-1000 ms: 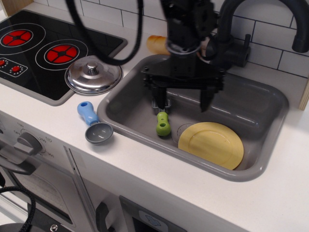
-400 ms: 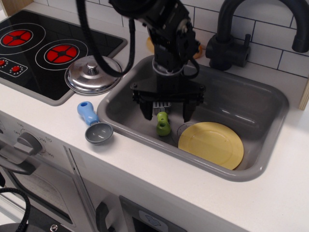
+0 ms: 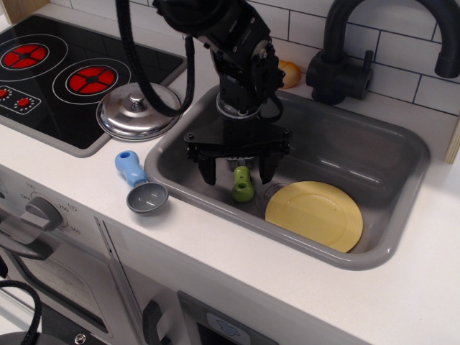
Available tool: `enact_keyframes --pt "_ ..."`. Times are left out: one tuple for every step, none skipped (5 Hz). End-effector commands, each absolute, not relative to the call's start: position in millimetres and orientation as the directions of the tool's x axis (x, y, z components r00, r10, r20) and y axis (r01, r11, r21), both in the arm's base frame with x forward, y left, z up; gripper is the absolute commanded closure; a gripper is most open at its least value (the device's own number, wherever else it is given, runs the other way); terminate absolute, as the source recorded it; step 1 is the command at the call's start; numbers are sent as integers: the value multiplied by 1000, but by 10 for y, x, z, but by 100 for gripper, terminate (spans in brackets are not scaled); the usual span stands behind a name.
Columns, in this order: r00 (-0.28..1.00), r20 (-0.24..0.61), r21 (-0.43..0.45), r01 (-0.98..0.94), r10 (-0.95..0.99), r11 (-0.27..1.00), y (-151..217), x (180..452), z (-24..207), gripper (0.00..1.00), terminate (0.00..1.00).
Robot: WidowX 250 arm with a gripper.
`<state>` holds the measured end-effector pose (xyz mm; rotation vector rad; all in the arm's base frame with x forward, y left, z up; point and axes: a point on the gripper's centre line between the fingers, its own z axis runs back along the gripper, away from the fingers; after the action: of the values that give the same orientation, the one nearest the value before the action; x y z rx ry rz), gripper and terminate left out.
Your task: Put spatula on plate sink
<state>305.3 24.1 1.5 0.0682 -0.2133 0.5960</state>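
Our gripper (image 3: pixel 236 169) hung with its jaws spread on either side of the spatula (image 3: pixel 242 183), grasping nothing, placed so to take the green handle. The spatula lay on the sink (image 3: pixel 374 154) floor, just beside the plate (image 3: pixel 314 214).

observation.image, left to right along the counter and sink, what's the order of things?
stove burners → steel pot lid → blue-handled scoop → gripper, open over the spatula → yellow plate → black faucet
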Motion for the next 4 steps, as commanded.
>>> enact_keyframes --pt "784 263 -3 -582 562 813 239 3183 -41 0 0" --pt "782 261 10 -589 566 808 205 3188 -138 0 0" --pt "783 279 23 -584 556 811 188 3173 -210 0 0" --pt "776 287 19 -591 562 807 214 3176 -164 100 0"
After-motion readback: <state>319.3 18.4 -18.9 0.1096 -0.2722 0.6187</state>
